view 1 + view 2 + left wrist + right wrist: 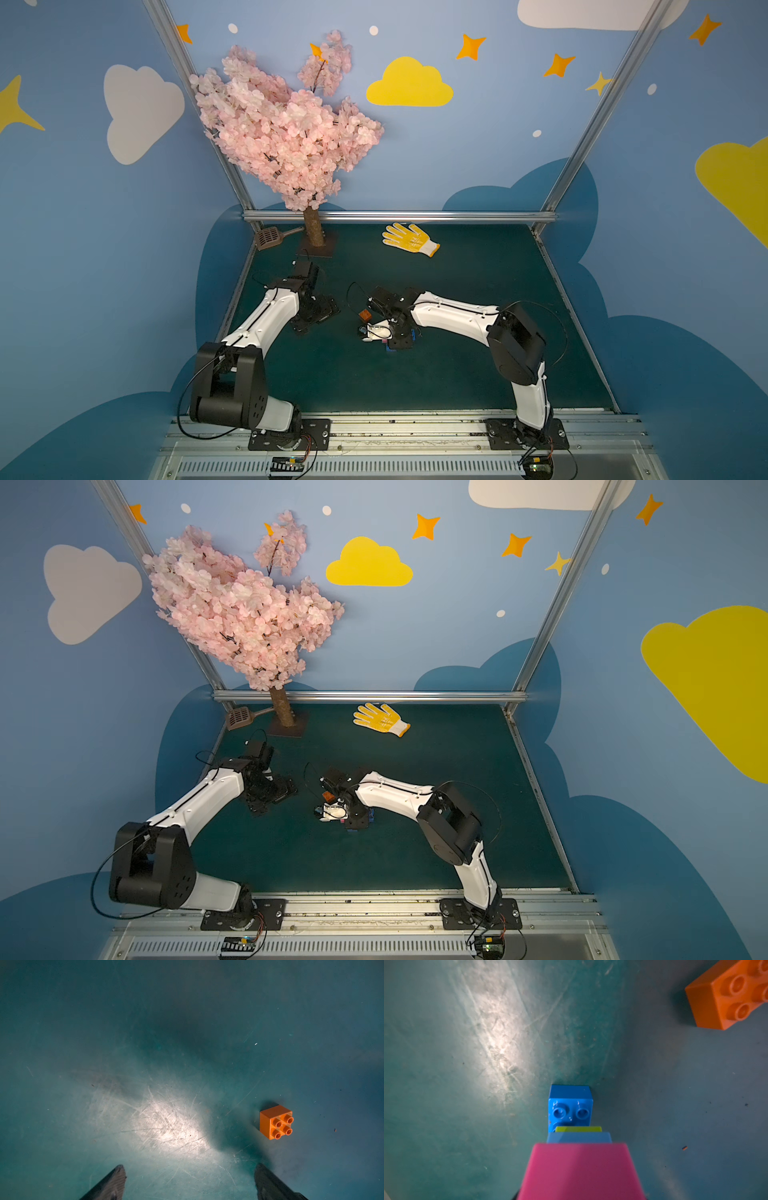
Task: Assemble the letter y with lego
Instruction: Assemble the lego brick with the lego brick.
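A loose orange brick (365,315) (276,1122) (729,995) stands studs up on the green mat, between the two grippers. My right gripper (399,343) points down just in front of it, shut on a joined stack of lego. In the right wrist view the stack runs pink brick (581,1169), light blue (579,1137), lime green (578,1129), then dark blue (570,1105) low by the mat. The pink brick hides the right fingers. My left gripper (190,1169) (316,318) hangs open over bare mat, left of the orange brick, holding nothing.
A yellow glove (409,240) lies at the back of the mat. A pink blossom tree (286,124) on a square base and a brown scoop (268,237) stand in the back left corner. An aluminium rail (399,216) bounds the far edge.
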Robot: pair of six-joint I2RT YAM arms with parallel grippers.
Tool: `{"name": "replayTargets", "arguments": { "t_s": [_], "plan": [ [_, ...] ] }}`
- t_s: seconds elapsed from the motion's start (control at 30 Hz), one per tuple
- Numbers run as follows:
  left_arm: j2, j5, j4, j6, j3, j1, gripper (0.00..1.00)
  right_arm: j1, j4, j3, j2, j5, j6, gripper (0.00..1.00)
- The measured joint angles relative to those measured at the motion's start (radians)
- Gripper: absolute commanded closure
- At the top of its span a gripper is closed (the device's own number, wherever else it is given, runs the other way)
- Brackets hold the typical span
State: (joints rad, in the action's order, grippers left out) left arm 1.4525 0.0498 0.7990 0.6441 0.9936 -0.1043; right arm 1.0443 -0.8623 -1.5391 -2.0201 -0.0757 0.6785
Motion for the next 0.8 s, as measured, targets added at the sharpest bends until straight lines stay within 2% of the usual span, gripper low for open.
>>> {"name": "replayTargets", "arguments": {
  "t_s": [0.8],
  "plan": [
    [-0.002,0.005,-0.006,0.008,-0.010,0.000,0.04,0.012,-0.034,-0.033,-0.029,-0.013,-0.006,1.00]
  ]
}}
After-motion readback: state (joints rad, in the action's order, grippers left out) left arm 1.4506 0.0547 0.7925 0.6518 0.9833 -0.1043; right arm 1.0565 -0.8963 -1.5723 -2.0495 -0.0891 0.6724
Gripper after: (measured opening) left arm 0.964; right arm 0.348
